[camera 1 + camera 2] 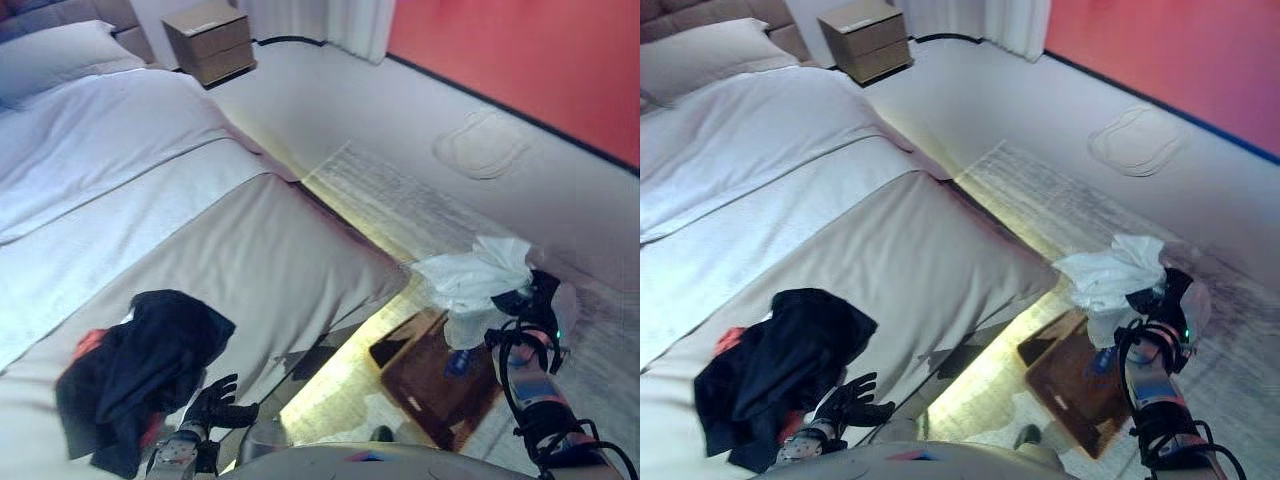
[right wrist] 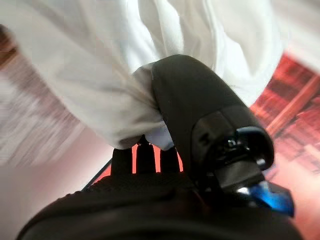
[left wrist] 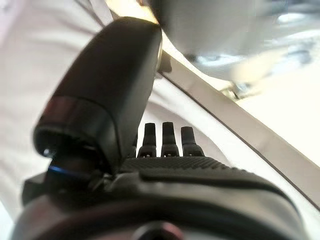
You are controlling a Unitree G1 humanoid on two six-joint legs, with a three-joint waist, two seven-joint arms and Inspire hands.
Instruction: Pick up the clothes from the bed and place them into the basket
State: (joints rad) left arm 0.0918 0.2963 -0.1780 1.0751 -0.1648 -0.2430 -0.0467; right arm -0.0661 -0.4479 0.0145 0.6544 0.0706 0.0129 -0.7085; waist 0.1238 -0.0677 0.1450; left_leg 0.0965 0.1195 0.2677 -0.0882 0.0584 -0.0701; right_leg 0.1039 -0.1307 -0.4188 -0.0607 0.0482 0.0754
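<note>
A pile of dark clothes with a red piece under it lies on the bed near its front edge. My left hand moves over the bed just right of the pile, fingers spread and open; its straight fingers show in the left wrist view. My right hand is shut on a white garment and holds it up over the brown basket on the floor beside the bed. In the right wrist view the thumb pinches the white cloth.
A wooden nightstand stands at the far wall by the bed's head, with a pillow on the bed. A pale rug lies along the bed's right side. A blue thing lies in the basket.
</note>
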